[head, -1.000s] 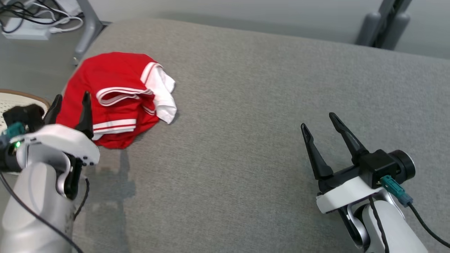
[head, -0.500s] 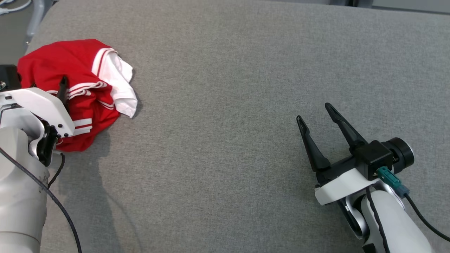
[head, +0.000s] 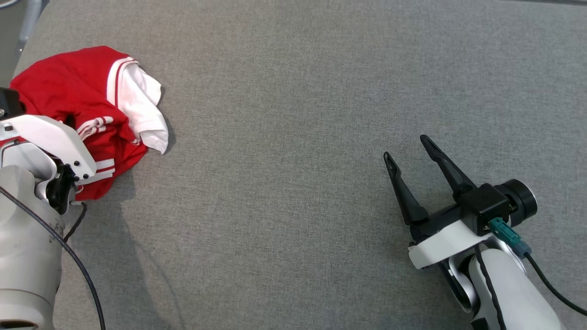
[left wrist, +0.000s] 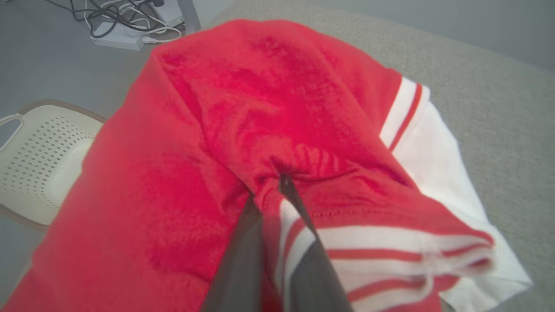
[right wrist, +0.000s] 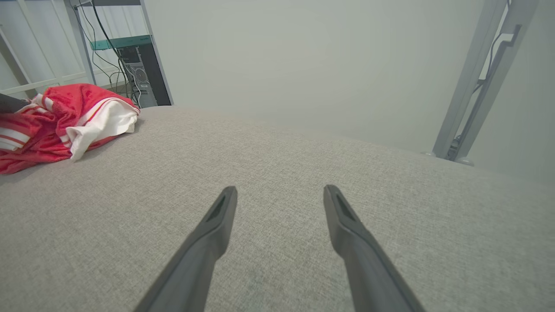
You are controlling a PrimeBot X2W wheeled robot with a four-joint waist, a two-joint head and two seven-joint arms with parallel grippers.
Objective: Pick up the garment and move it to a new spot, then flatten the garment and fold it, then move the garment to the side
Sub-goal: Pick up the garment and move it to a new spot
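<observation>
1. Closed in since half a second ago, the left gripper point(left wrist: 268, 189) now pinches a red fold of the garment point(left wrist: 269, 108), as its wrist view shows; in the head view the left arm point(head: 27, 238) hides those fingers
2. Right gripper point(head: 406, 146), spread wide and empty above the grey cushion point(head: 293, 137), well apart from the cloth
3. Red-and-white garment lies bunched at the cushion's far left edge
4. Beyond it, the left wrist view adds a cream perforated basket point(left wrist: 39, 147) and cables point(left wrist: 125, 17) on the floor

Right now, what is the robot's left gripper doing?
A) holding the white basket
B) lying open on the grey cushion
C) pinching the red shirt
C: in the left wrist view, the left gripper has its fingers closed on a bunched fold of the red shirt.
</observation>
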